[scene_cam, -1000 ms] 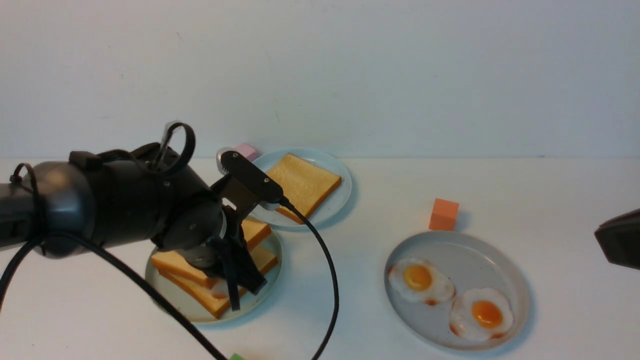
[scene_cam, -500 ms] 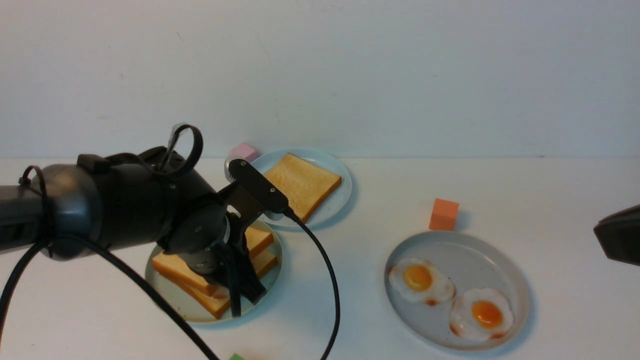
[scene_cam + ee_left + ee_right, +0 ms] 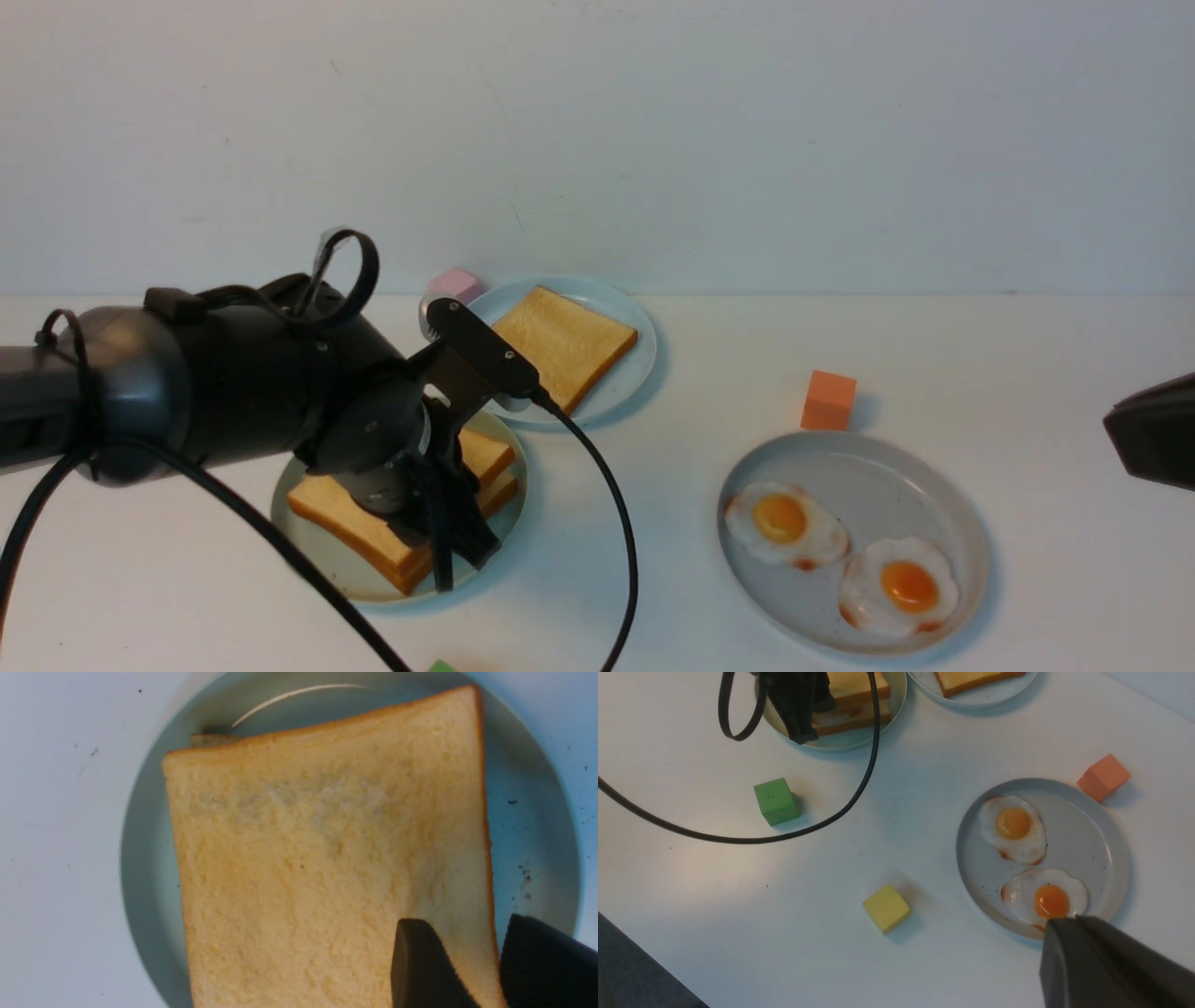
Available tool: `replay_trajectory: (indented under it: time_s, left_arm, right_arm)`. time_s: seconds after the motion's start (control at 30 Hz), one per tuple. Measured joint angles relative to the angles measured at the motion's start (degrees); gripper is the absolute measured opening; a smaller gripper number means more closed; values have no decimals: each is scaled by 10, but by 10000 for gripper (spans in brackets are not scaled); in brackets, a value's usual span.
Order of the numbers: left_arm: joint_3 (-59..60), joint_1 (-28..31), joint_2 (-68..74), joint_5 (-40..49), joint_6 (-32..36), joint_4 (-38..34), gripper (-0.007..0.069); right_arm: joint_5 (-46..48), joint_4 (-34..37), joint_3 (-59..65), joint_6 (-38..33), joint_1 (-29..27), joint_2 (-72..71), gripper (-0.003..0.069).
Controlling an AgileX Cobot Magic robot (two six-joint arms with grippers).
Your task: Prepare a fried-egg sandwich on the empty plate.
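Across the white surface, we saw the sandwich on the green plate, its toast slices stacked. Our left tool stood open at it, fingers apart across the top slice's edge; our right tool was closed near the fried eggs.

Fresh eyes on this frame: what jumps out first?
Probably the dark left hand over the toast sandwich on the pale green plate, left of centre. Next, two fried eggs with bright orange yolks on the wide grey plate to the right, an orange block just behind it.
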Motion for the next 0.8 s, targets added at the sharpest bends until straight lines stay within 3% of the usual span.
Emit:
replay_trajectory:
  time_s: [0.1,0.33,0.47,0.5,0.57,0.6,0.8]
  left_arm:
    - [0,0,-1,1,-1,-8,321]
    - [2,0,-61,8,-2,-77,329]
    - [5,0,-183,16,-1,-156,216]
    - [10,0,-249,16,3,-180,144]
    - [21,0,-302,13,8,-192,75]
    - [47,0,-382,5,10,-201,-6]
    - [182,0,-591,-49,11,-244,-13]
  right_arm:
    - [0,0,0,0,0,0,40]
    - [0,0,0,0,0,0,43]
    - [0,0,0,0,0,0,43]
    - [0,0,0,0,0,0,46]
    - [0,0,0,0,0,0,47]
    - [0,0,0,0,0,0,48]
    - [0,0,0,0,0,0,53]
